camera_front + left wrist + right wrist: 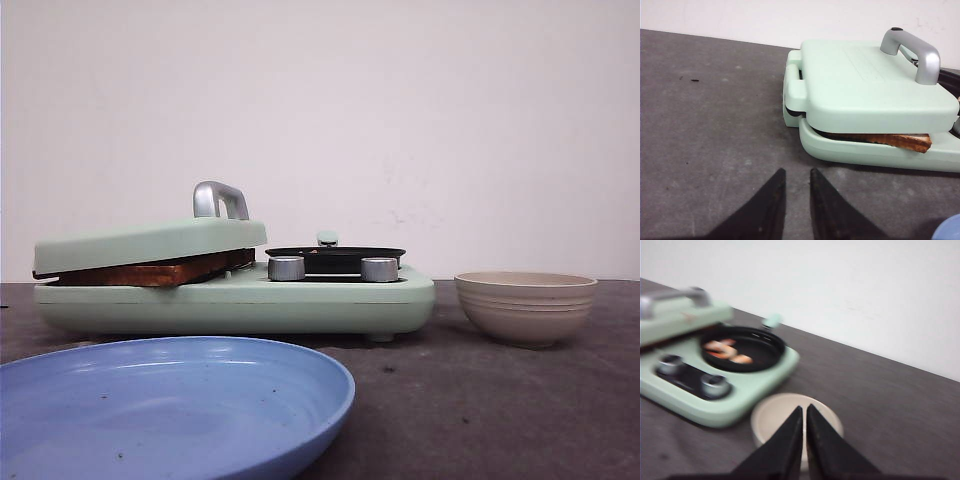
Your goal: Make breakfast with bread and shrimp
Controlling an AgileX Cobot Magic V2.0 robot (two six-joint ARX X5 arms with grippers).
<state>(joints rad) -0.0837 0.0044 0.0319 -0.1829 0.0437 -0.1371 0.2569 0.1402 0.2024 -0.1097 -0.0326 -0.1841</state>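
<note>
Bread [905, 140] lay clamped in the green press [865, 95]; shrimp [727, 351] sat in its pan [742, 347].
Left hand [796, 176] slightly apart; right hand [805, 411] seemingly closed, blurred, above the bowl [771, 415].

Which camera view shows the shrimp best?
The right wrist view. It looks down into the black pan, where the orange shrimp lie, though blurred. The front view shows the pan only from the side, so its rim hides them. The left wrist view shows mainly the press and the bread.
</note>
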